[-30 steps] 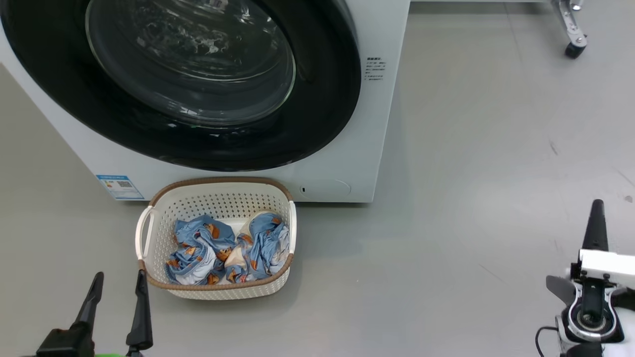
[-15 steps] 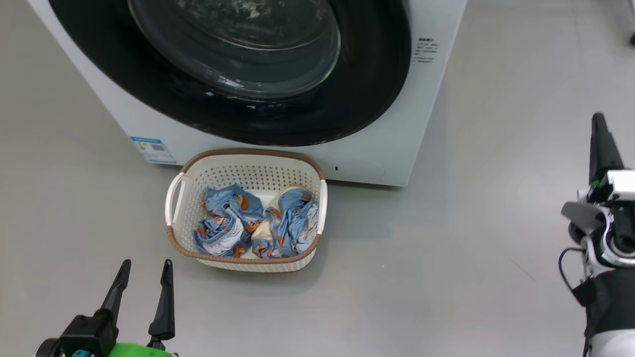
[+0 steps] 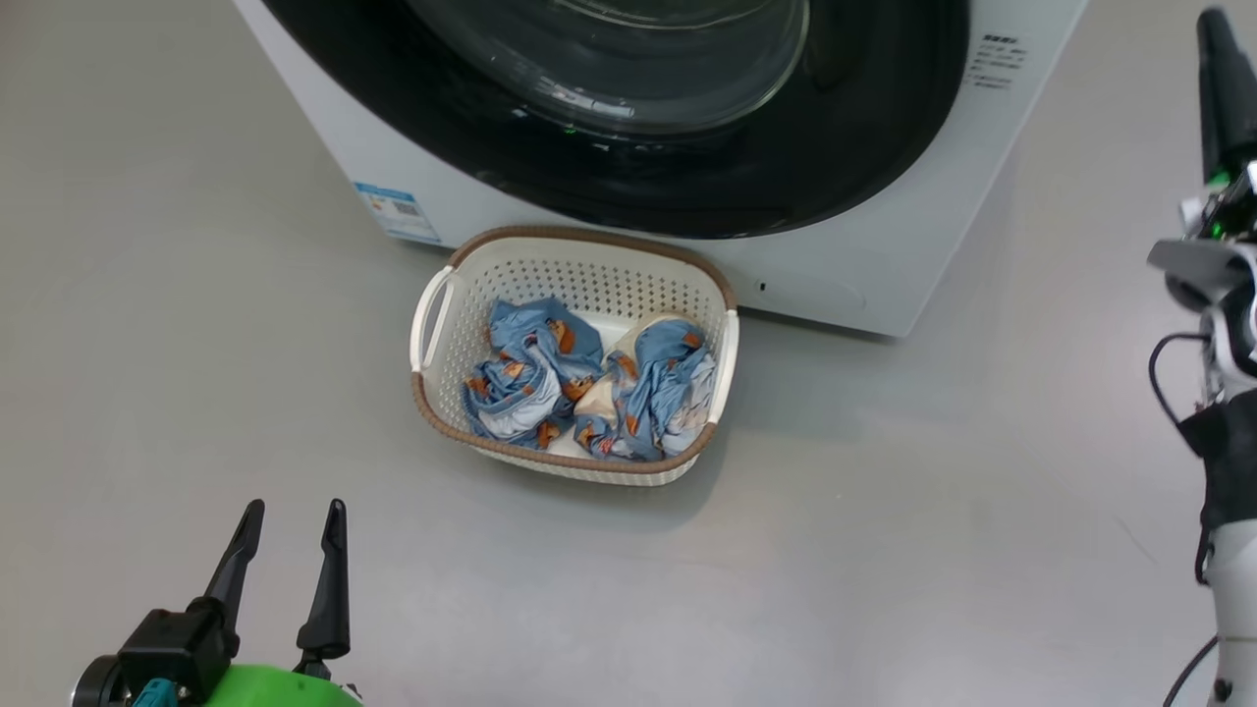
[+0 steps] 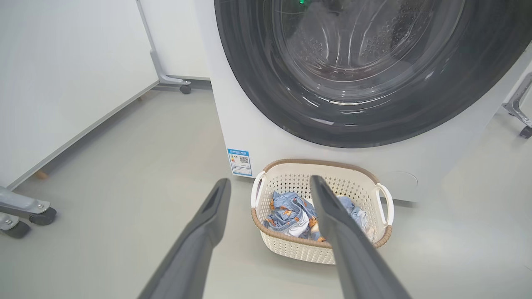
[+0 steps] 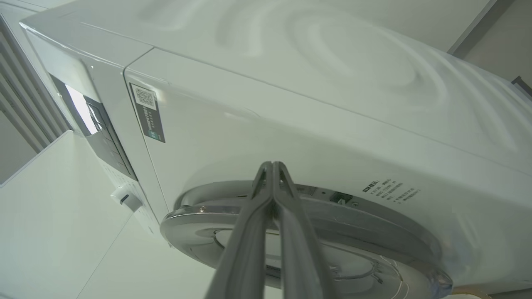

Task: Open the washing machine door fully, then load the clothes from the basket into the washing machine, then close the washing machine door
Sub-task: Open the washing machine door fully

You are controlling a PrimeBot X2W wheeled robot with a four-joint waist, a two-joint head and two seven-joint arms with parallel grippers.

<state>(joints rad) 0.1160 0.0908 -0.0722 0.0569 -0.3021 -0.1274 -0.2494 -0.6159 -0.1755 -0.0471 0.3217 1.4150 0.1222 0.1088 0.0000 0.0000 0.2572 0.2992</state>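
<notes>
My left claw (image 3: pixel 295 509) is spread wide and pinches nothing, high over the grey floor (image 3: pixel 884 511). The basket (image 3: pixel 579 237) sits ahead of it and off to its right, apart from it. In the left wrist view, the left claw (image 4: pixel 270 179) frames the basket (image 4: pixel 320 162), and its right-hand finger crosses in front of the clothes (image 4: pixel 286 211). The clothes (image 3: pixel 589 378) lie bunched in the basket, blue print with a cream patch between. Beyond the basket, above the claw's line, is the washing machine (image 3: pixel 864 275), with the washing machine door (image 3: pixel 687 167) slightly ajar and the blue energy label (image 3: pixel 398 211) low on its left.

My right claw (image 3: pixel 1214 20) is pressed together, empty, raised off the machine's right side. In its wrist view, the right claw (image 5: pixel 272 165) points at the edge of the door (image 5: pixel 374 236), left of the small printed note (image 5: pixel 390 190). I cannot tell whether it touches.

Against a second ago, the head camera has swung, so the machine and basket sit higher and further right in the picture. The right claw has moved mostly forward and a little up, to beside the door rim. The left claw stays spread, the door stays slightly ajar, and the clothes lie as they did.
</notes>
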